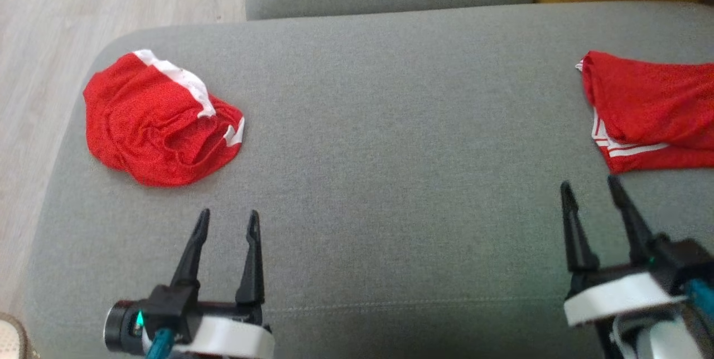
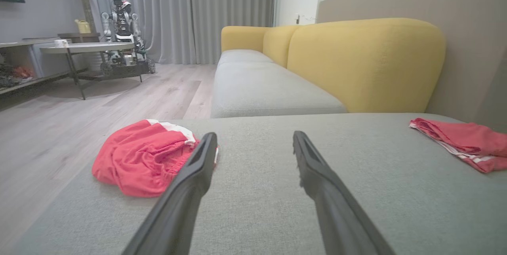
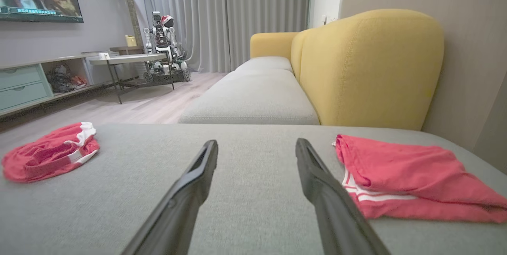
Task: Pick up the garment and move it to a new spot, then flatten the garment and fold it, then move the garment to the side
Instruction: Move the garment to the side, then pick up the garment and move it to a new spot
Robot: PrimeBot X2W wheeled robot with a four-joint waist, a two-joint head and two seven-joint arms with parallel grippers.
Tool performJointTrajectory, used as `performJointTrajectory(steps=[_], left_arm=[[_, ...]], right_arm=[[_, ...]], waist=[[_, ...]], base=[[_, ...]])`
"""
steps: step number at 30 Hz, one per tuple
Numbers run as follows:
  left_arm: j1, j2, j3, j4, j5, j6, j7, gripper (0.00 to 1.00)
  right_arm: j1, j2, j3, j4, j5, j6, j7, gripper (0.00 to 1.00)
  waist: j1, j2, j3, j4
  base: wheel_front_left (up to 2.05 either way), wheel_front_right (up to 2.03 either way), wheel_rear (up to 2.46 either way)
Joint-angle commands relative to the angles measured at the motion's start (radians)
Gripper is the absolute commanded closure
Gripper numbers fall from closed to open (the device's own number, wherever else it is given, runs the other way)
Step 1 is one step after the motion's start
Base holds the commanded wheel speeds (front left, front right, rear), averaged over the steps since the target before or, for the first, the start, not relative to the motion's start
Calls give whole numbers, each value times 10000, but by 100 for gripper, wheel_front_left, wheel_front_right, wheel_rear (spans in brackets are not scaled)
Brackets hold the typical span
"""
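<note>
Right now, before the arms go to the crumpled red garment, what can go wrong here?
1. The crumpled garment lies near the cushion's left edge; a pushing grasp by the open left gripper may slide it onto the floor.
2. It is bunched, so the grasp may catch only the top layer.
3. The similar folded garment near the right gripper might be taken by mistake.

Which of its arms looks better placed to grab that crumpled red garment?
Probably the left. The open left gripper hangs close to the crumpled garment; the right gripper, also open, is far across the cushion by the folded garment.
</note>
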Motion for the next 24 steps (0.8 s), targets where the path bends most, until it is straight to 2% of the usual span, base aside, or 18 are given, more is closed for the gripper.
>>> performJointTrajectory(steps=[1, 8, 24], left_arm=[[-219, -66, 419, -446, 138, -99, -51, 0], [180, -98, 500, -454, 473, -476, -51, 0], [243, -139, 359, -178, 596, -480, -51, 0]], right_arm=[[-106, 43, 298, -387, 0, -4, -92, 0], [436, 52, 721, -302, 16, -4, -92, 0], [602, 54, 975, -205, 55, -4, -93, 0]], waist=[[1, -1, -105, -66], [1, -1, -285, -160], [1, -1, -470, -129]], base=[[0, 0, 0], [0, 0, 0], [0, 0, 0]])
